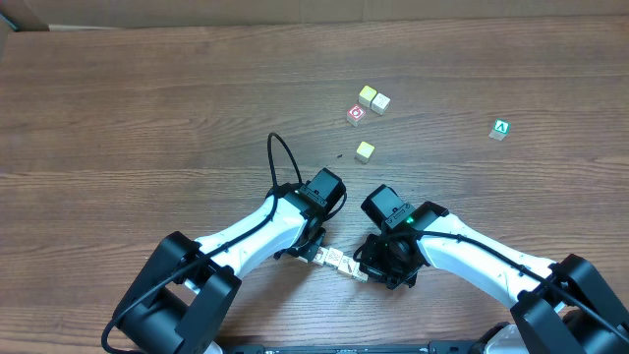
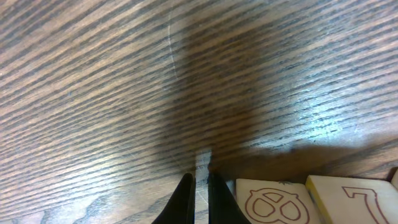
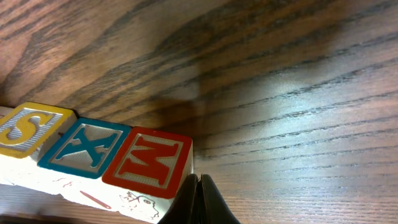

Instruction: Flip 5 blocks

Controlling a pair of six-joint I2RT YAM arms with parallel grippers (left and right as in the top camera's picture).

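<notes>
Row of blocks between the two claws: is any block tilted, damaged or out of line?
Nothing stands out. The blocks lie in one straight row on the table, sides touching; the faces seen from the right wrist are level and undamaged. The left claw and right claw are shut at its ends.

From above, the row of blocks [image 1: 337,260] sits half under the left arm [image 1: 257,228] and right arm [image 1: 462,246], so I can't count them, and their faces are too small to read. The left wrist view cuts the pretzel-marked block [image 2: 272,202] and its neighbour [image 2: 354,199] off at the bottom edge; the right wrist view clips the yellow S block [image 3: 25,130] at the left.
</notes>
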